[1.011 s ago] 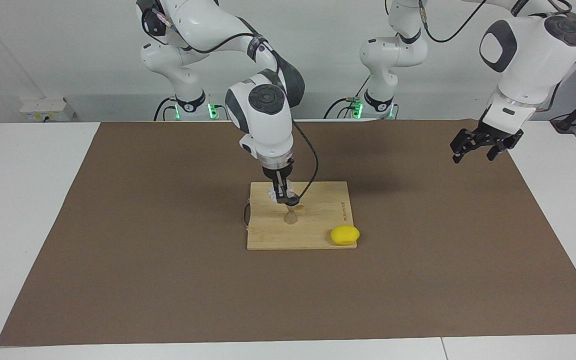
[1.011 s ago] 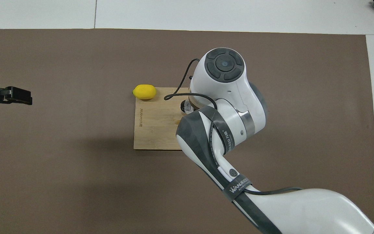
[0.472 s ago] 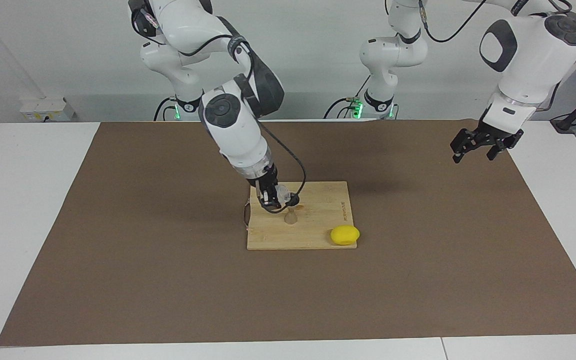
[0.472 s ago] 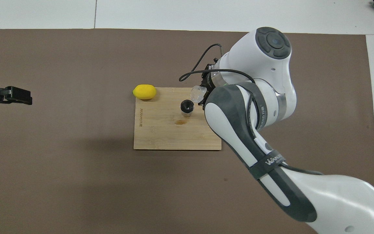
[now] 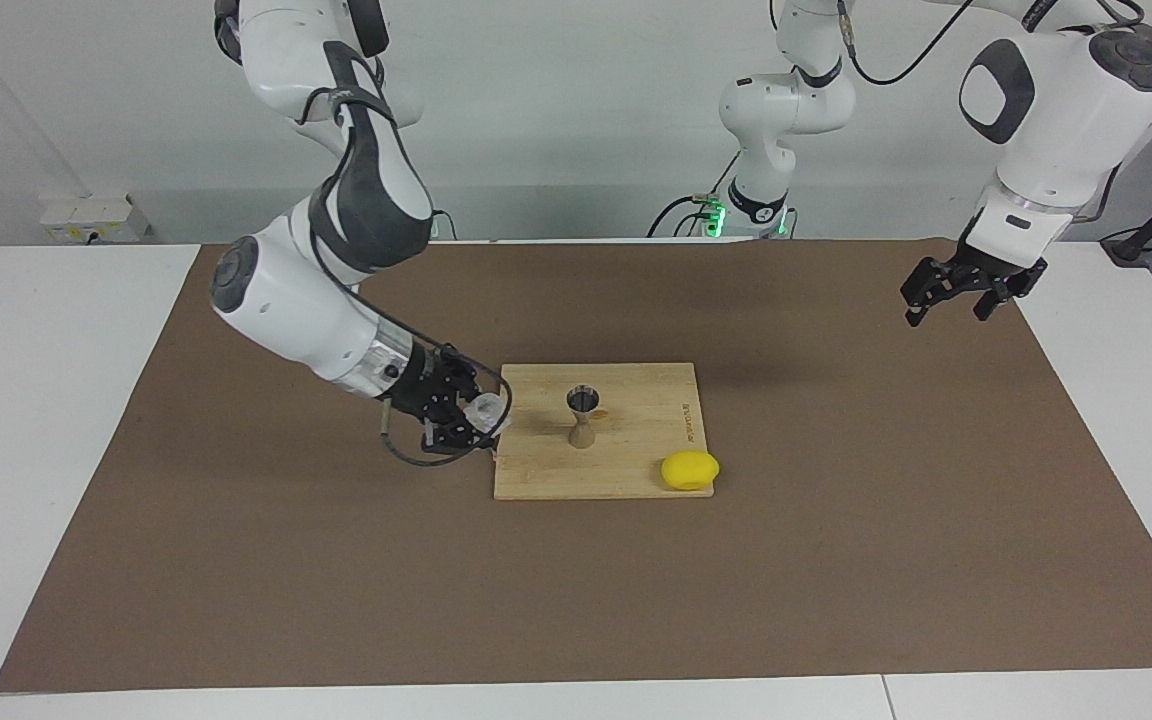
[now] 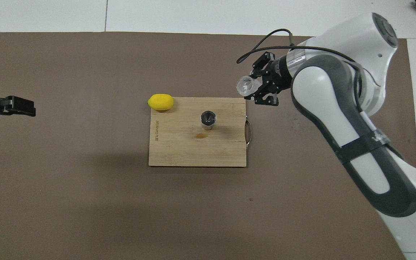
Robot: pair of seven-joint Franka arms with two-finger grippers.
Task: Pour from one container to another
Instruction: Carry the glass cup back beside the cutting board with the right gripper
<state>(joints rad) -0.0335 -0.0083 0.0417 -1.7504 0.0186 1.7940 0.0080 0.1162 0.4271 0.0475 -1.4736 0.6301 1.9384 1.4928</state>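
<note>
A silvery hourglass jigger stands upright on a wooden cutting board; the overhead view shows its open top and the board. My right gripper is shut on a small clear glass tumbler and holds it tipped on its side. It hangs just off the board's edge toward the right arm's end, apart from the jigger. In the overhead view the tumbler's mouth points toward the board and the gripper is beside it. My left gripper waits open and empty in the air.
A yellow lemon lies at the board's corner farthest from the robots, toward the left arm's end. A small brown stain marks the board near the jigger. A metal handle sticks out from the board's edge. A brown mat covers the table.
My right gripper has swung the tumbler away from above the jigger, off the board toward the right arm's end, and the jigger now shows fully. The left arm has not moved.
</note>
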